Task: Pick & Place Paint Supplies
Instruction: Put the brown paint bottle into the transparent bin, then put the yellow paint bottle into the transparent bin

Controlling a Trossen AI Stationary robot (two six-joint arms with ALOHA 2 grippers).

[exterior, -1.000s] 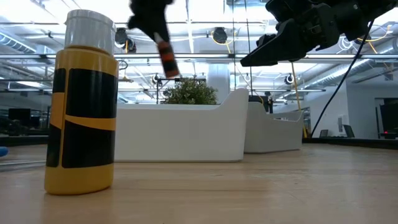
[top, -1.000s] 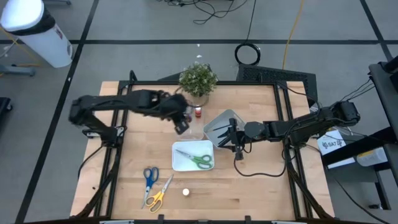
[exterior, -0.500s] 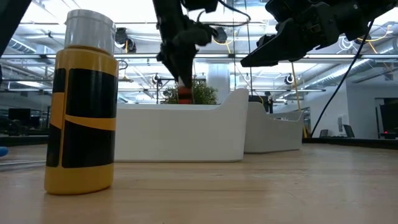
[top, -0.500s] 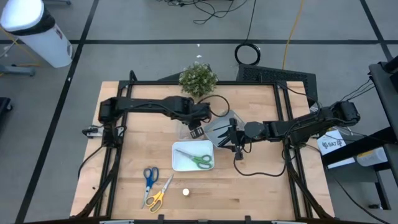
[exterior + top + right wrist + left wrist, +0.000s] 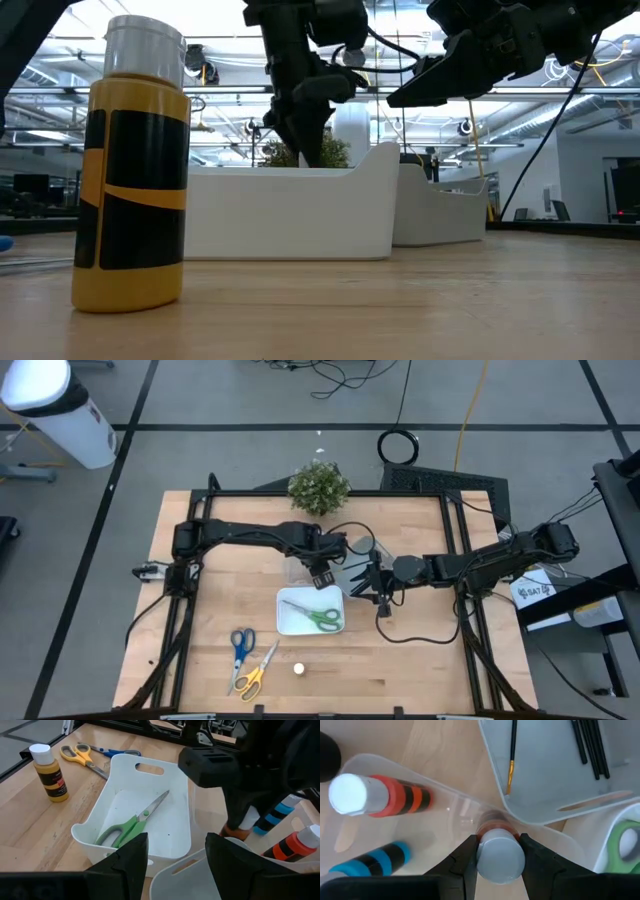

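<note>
left pincer (image 5: 498, 851) clamped on orange bottle (image 5: 498, 854), lowering into clear tray (image 5: 445, 800) beside red bottle (image 5: 380, 796) and blue bottle (image 5: 367, 862) | right pincer (image 5: 176, 851) open, empty, hovering near grey tray (image 5: 550, 780) | risk: bottle clips tray wall, tips on release

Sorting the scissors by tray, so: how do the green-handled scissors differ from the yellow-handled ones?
The green-handled scissors lie inside the white tray; the yellow-handled scissors lie on the bare wooden table. The green pair lies alone in its tray, while the yellow pair lies right beside the blue-handled scissors. Their handle colours differ. Both lie flat, and no gripper holds either.
</note>
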